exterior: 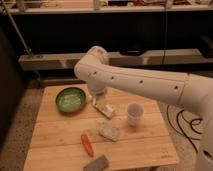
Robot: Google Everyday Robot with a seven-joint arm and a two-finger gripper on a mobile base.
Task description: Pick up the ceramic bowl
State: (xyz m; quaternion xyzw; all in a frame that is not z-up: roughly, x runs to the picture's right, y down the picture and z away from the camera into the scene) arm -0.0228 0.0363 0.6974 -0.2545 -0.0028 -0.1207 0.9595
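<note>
Gripper (98, 94) hangs at the end of the arm over the far middle of the table, just right of the ceramic bowl (70, 99) and apart from it; it holds nothing that can be seen, and whether it is set wide or narrow cannot be told, since the arm's bulk hides most of it. The white arm (145, 82) reaches in from the right edge, runs leftward above the table and bends down at a rounded joint. Below it stands a wooden table (60, 135) of pale planks, and behind that a long low shelf (50, 60) crosses the dark background. The ceramic bowl sits upright on the far left part of the table, green with a paler centre. A small white cup (134, 113) stands upright to the right of the middle, well apart from the bowl. Between bowl and cup, just beneath the gripper, lies a white bottle (104, 107) set at a slant. Nearer lies a crumpled pale wad (109, 131), left of it a small orange stick-shaped item (87, 144), and at the near edge a grey block (96, 163).
</note>
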